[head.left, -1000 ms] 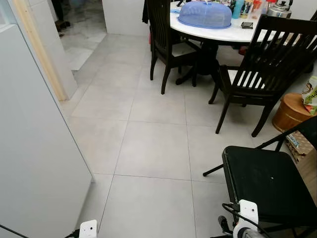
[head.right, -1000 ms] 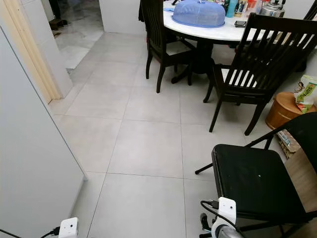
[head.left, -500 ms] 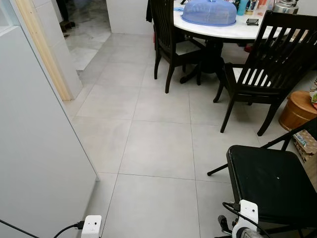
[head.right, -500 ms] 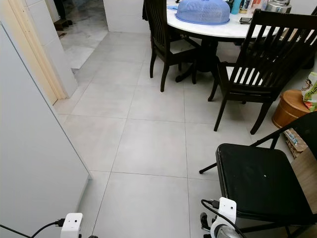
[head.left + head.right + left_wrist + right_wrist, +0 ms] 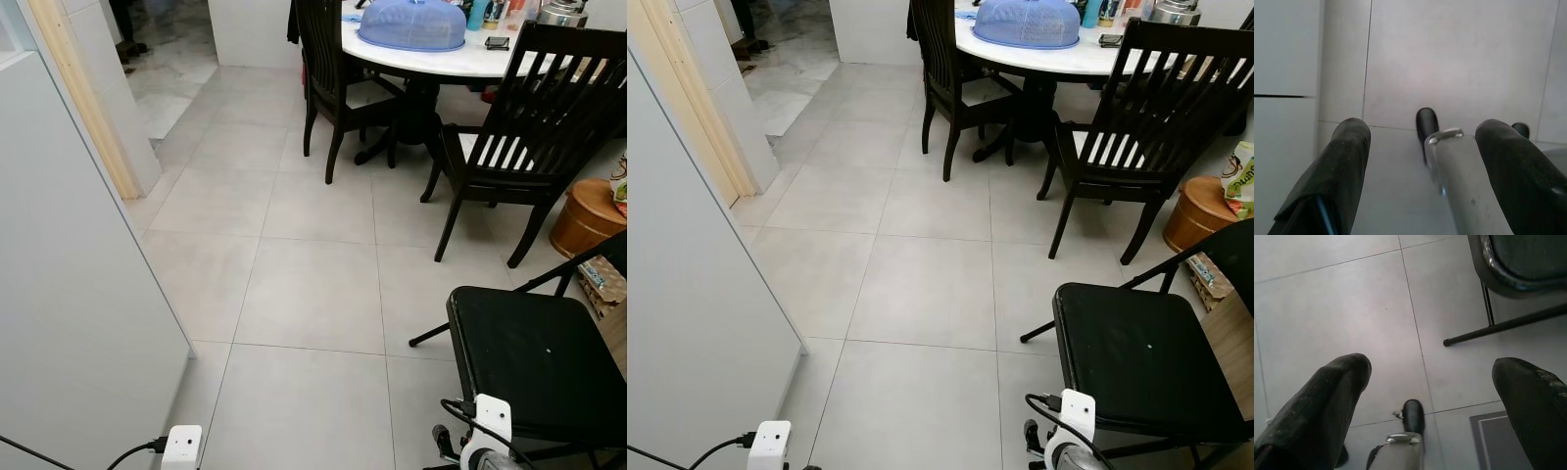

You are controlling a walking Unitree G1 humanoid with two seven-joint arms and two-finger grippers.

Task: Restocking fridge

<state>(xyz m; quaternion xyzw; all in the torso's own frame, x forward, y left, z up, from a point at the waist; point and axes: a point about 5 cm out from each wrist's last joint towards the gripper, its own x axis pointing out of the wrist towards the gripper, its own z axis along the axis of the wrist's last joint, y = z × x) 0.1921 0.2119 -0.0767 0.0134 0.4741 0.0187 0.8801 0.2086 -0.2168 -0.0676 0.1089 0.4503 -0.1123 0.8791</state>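
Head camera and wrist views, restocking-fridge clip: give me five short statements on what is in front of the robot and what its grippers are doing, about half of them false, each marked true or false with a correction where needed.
1. A blue mesh food cover sits on the round white table. True.
2. The black folding chair stands to the robot's left. False: it stands on its right, near the right gripper.
3. The left gripper is shut on a bottle. False: its fingers are spread apart over the bare tiled floor, holding nothing.
4. The right gripper hangs open above the floor. True.
5. Dark wooden chairs are stacked on top of the table. False: they stand on the floor around it.
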